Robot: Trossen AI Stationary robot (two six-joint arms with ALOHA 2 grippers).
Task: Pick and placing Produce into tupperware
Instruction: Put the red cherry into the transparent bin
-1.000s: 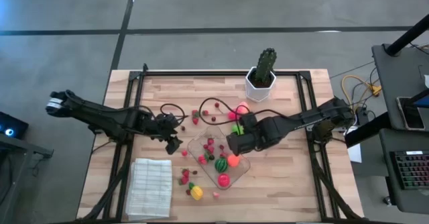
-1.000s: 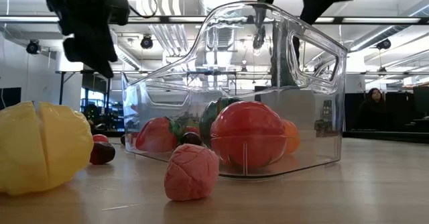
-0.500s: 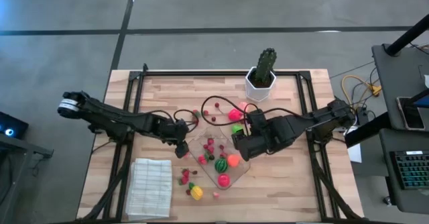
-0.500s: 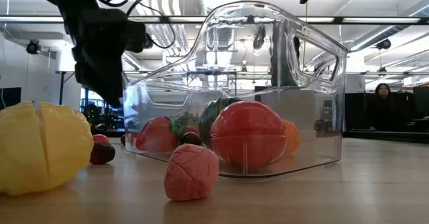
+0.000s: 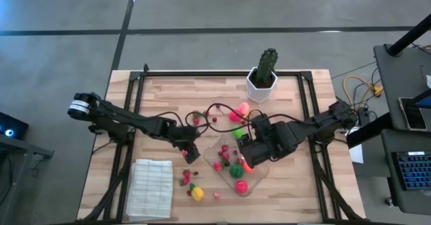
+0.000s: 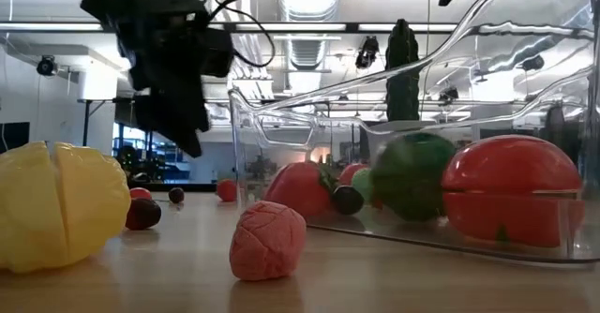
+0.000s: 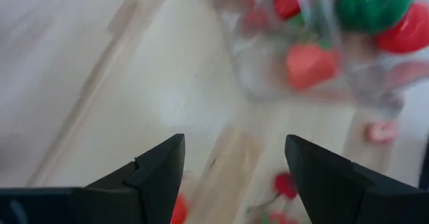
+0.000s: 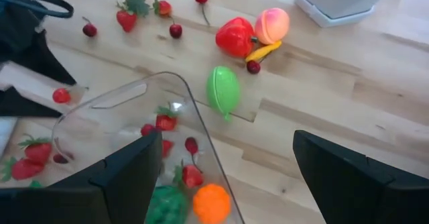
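The clear tupperware [image 5: 214, 170] lies mid-table and holds a green melon ball [image 5: 236, 171], red and orange pieces and berries. Loose produce rests on the wood: a yellow piece [image 5: 196, 193] and strawberries [image 5: 185, 178] near its left, and a green piece [image 8: 223, 90], a red piece [image 8: 234, 37] and cherries beyond it. My left gripper [image 5: 191, 155] stands open, low at the tupperware's left corner [image 7: 251, 83], with a cherry and red berries on the wood between its fingers. My right gripper [image 8: 228, 135] hangs open above the tupperware's far side, clear of its rim [image 8: 134, 90]. My left gripper slants down from the table's left, close to the tupperware's left corner. The left wrist view shows wood between the fingertips [image 7: 175, 143] and the wall. Whether any part of a finger touches the wall, I cannot tell.
A cactus in a white pot [image 5: 262, 77] stands at the far edge. A white ribbed cloth [image 5: 150, 188] lies near left. A black cable [image 5: 217, 109] loops over the wood among the far produce. In the low view a pink piece [image 6: 267, 241] lies in front of the tupperware.
My left gripper has gone down and toward the table's right, up to the tupperware's left corner. The tupperware has slid toward the right and near edges and turned a little, its fruit shifting with it. My right gripper has risen above it.
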